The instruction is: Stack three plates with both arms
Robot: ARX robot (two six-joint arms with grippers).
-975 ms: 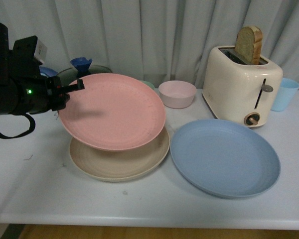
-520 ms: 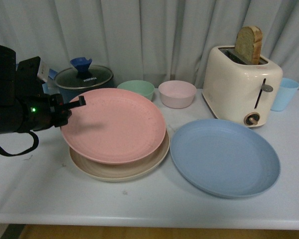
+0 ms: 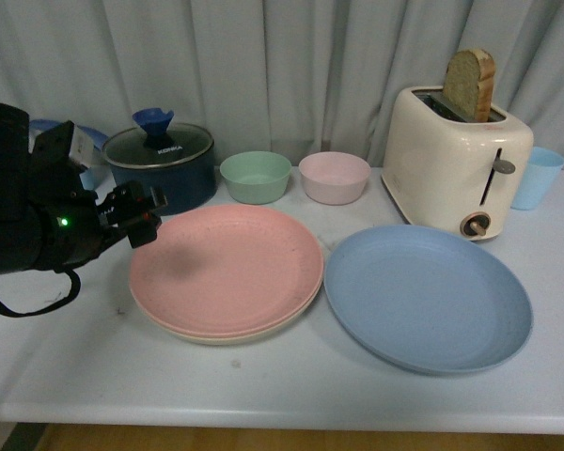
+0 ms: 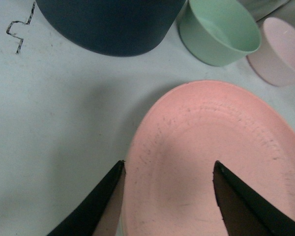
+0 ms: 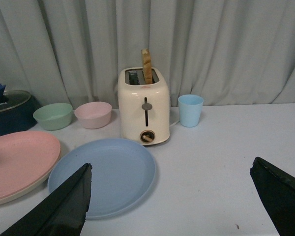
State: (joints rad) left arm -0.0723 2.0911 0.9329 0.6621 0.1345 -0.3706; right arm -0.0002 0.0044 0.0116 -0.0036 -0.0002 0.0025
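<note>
While the left pincer [image 3: 143, 207] hangs released at the left rim of the pink plate [image 3: 226, 268], one finger [image 4: 96, 211] outside the edge and the other over the dish, stock stands thus: pink plate nested flat on beige plate [image 3: 227, 336], only the beige rim showing; blue plate [image 3: 428, 296] just beside them on the white tabletop [image 3: 291, 385], alone, before the toaster [image 3: 456, 160]. Right pincer [image 5: 171, 169]: spread wide, holding nothing, held up high and back from the plates. Behind: dark lidded pot [image 3: 160, 160], green bowl [image 3: 255, 176], pink bowl [image 3: 334, 177], blue cup [image 3: 536, 177]
</note>
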